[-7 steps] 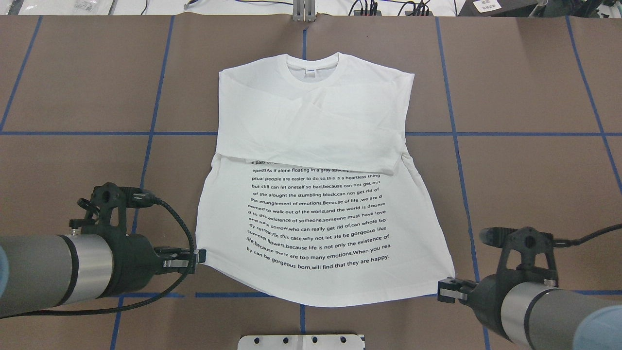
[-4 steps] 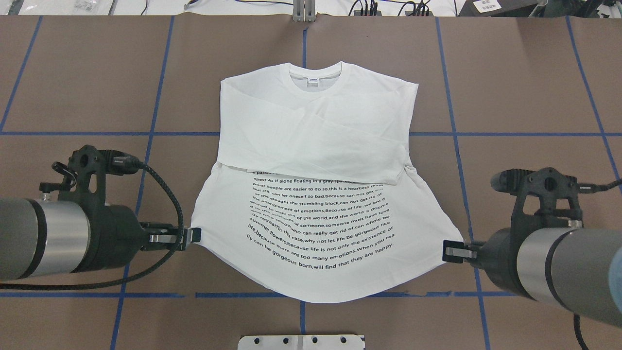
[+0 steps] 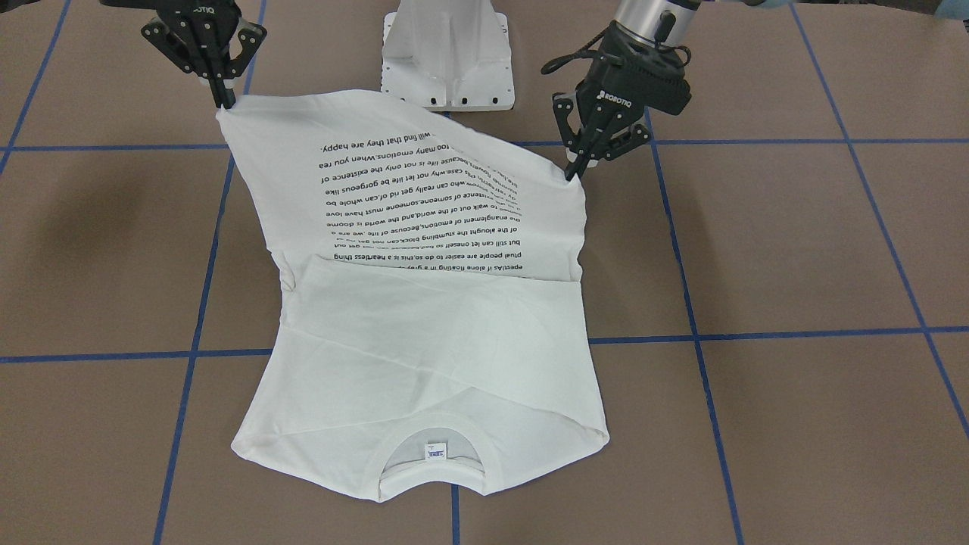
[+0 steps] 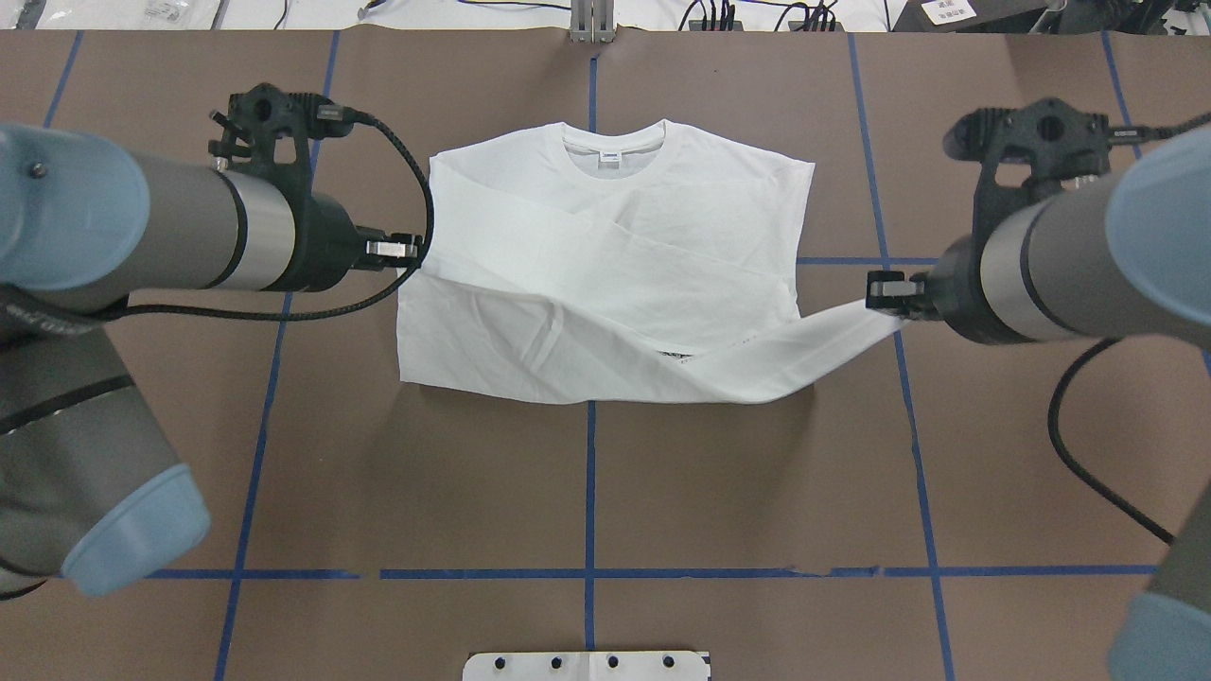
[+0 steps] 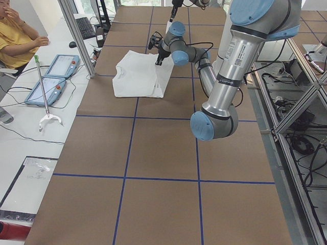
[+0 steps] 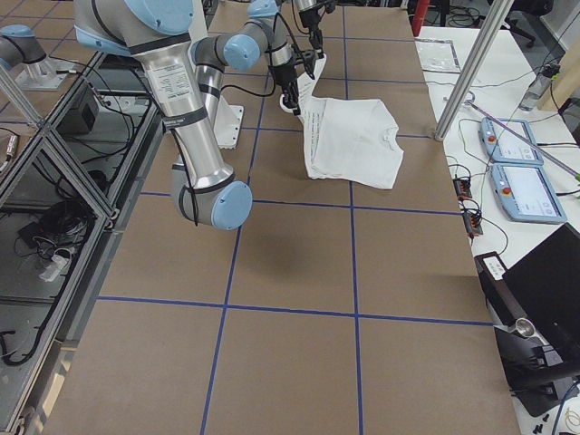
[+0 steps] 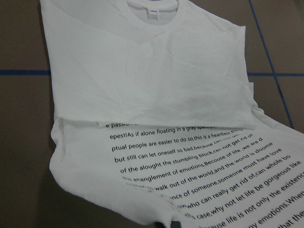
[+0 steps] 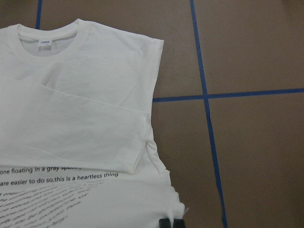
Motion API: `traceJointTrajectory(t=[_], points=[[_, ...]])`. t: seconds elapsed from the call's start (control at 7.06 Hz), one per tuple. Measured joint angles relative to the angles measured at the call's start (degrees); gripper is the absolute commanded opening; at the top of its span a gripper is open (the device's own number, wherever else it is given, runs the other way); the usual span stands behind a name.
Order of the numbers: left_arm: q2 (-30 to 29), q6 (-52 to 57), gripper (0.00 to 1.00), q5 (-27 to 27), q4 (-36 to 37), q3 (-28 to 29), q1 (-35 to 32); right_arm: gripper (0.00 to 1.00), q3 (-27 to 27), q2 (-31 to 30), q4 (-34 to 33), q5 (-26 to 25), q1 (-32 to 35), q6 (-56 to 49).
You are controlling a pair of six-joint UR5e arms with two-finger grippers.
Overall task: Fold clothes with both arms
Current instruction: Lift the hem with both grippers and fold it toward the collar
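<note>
The white shirt (image 4: 615, 218) lies on the brown table, neck and tag (image 4: 610, 153) at the far side, sleeves folded in. My left gripper (image 4: 409, 252) is shut on its left hem corner, and my right gripper (image 4: 875, 291) is shut on the right hem corner. Both hold the hem raised above the table, so the lower half hangs over the upper half. In the front-facing view the shirt (image 3: 424, 341) shows its black text lines (image 3: 424, 197) on the lifted part, between the left gripper (image 3: 571, 175) and the right gripper (image 3: 225, 106). The left wrist view shows the text (image 7: 204, 171) too.
The white pedestal base (image 3: 447, 53) stands at the near table edge between the arms. Blue tape lines (image 4: 588, 492) cross the brown table. A seated person (image 5: 15, 30) and teach pendants (image 5: 51, 76) are on a side bench beyond the table's far edge.
Both grippers have moved away from the robot toward the neck and risen, carrying the hem corners. The printed lower half has lifted off the table and now hangs over the upper half.
</note>
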Motion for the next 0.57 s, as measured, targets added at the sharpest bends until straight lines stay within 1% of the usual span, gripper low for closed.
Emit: traceJointTrajectory(t=[0.14, 0.28, 0.42, 0.57], points=[[-3.02, 1.32, 0.0, -0.06, -0.33, 4.62, -2.3, 0.0, -6.98, 1.74, 4.56, 1.0, 3.87, -2.32], [-6.24, 2.26, 0.0, -0.07, -0.92, 9.72, -3.89, 0.0, -15.16, 2.75, 12.02, 1.4, 6.67, -3.61], [-8.62, 3.17, 0.0, -0.05, -2.98, 14.99, -4.97, 0.0, -22.56, 4.3, 18.04, 1.48, 8.4, -4.15], [-10.27, 3.98, 0.0, 0.01, -7.08, 21.02, -5.91, 0.0, -29.93, 7.28, 21.88, 1.4, 9.29, -4.25]])
